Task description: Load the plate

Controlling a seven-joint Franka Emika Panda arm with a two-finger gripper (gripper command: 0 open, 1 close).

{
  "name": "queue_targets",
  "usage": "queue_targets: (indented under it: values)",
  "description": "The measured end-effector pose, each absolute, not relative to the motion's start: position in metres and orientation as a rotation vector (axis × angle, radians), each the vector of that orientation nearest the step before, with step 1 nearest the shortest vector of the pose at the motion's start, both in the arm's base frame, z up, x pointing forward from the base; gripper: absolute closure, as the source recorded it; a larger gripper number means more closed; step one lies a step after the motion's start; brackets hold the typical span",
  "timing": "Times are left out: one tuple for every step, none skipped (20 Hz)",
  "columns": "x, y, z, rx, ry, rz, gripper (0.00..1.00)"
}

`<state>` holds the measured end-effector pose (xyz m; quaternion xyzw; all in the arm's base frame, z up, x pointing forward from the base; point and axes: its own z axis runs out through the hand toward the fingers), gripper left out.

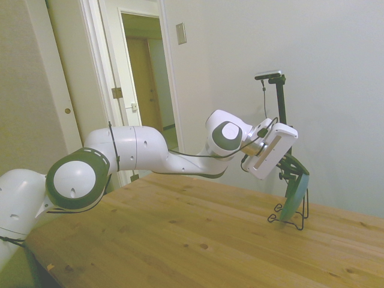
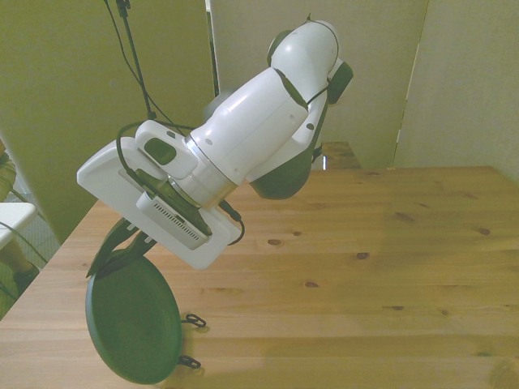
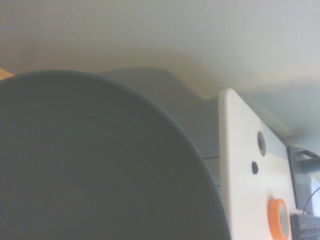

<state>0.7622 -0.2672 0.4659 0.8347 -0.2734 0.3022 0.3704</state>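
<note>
The plate [image 1: 294,193] is up on edge near the counter [image 1: 180,234] edge, its lower rim down in the little wire stand [image 1: 294,217] and leaning a bit, prob because slots like that only hold a dish standing. The claw [image 1: 292,168] has it pinched by the top rim, clenched on it w/ the arm tilted down from above, which imo makes sense since a top grip leaves the bottom free to drop between the wires. Wrist cam is plate on the left and lower part, w/ wall above and a white panel on the right.
</note>
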Motion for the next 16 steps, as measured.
queue_targets:
  values:
    - [0.762, -0.267, 0.465, 2.142, -0.702, 0.775, 0.0]
    - [0.762, -0.267, 0.465, 2.142, -0.702, 0.774, 0.0]
    - [0.762, -0.267, 0.466, 2.142, -0.702, 0.775, 0.0]
    - [0.762, -0.267, 0.467, 2.141, -0.701, 0.778, 0.0]
    - [0.763, -0.266, 0.469, 2.139, -0.701, 0.783, 0.0]
    - [0.763, -0.265, 0.473, 2.136, -0.7, 0.793, 0.0]
    - [0.764, -0.263, 0.481, 2.13, -0.698, 0.812, 0.0]
    - [0.766, -0.259, 0.493, 2.122, -0.696, 0.837, 0.0]
    - [0.766, -0.255, 0.506, 2.114, -0.697, 0.861, 0.0]
    - [0.767, -0.25, 0.519, 2.114, -0.706, 0.889, 0.0]
    - [0.768, -0.243, 0.531, 2.132, -0.728, 0.926, 0.0]
    - [0.769, -0.236, 0.543, 2.164, -0.757, 0.968, 0.0]
    - [0.769, -0.229, 0.552, 2.196, -0.786, 1.005, 0.0]
    - [0.77, -0.224, 0.559, 2.233, -0.817, 1.04, 0.0]
    - [0.77, -0.22, 0.562, 2.267, -0.845, 1.07, 0.0]
    - [0.772, -0.217, 0.563, 2.301, -0.871, 1.098, 0.0]
